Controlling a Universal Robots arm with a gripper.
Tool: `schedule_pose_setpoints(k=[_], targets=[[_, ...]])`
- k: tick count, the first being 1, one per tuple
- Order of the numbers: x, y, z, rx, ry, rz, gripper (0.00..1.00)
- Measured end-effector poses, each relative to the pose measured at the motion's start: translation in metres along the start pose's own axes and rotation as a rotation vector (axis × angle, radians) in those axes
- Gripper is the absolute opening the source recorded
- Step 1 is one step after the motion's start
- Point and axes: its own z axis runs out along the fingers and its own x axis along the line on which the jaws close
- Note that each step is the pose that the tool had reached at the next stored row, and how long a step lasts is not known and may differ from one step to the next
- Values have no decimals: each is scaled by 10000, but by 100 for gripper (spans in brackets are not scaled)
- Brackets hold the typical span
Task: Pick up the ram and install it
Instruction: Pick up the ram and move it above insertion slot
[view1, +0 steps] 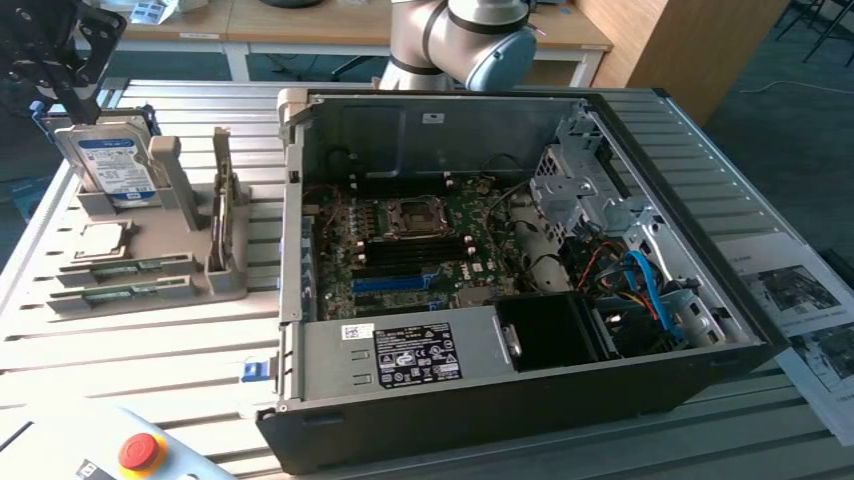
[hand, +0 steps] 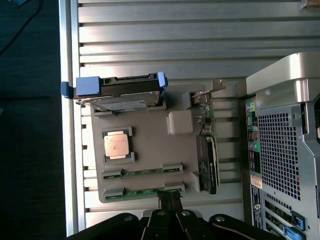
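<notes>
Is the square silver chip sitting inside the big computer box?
No, the square silver chip lies on the gray tray, outside the computer case.

The ram (view1: 127, 293) and its twin (view1: 127, 268) lie flat on the grey holder (view1: 200, 285) at the left middle of the exterior view, open from above. The processor (view1: 104, 238) sits just beside them. The upright hard drive (view1: 114, 160) stands farther back, and a standing card (view1: 223, 210) walls off the side toward the computer case (view1: 534, 400). The case is open on top. Its memory slots (view1: 400, 265) lie between the processor socket (view1: 407, 218) and the power supply (view1: 400, 355), with cables (view1: 641, 290) crowding the right.
</notes>
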Motion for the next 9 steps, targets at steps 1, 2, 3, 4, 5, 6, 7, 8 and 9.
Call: schedule_pose_setpoints(k=[1, 2, 3, 4, 5, 6, 7, 8, 9], targets=[[0, 0, 0, 0, 0, -13, 10], [0, 0, 0, -1, 2, -34, 10], [0, 0, 0, -2, 4, -74, 10], [0, 0, 0, -3, 6, -127, 10], [0, -1, 0, -5, 10, -213, 10], [0, -1, 0, -7, 15, -321, 10], [0, -2, -1, -10, 21, -430, 10], [0, -1, -1, -12, 26, -541, 10], [0, -1, 0, -16, 30, -653, 10]])
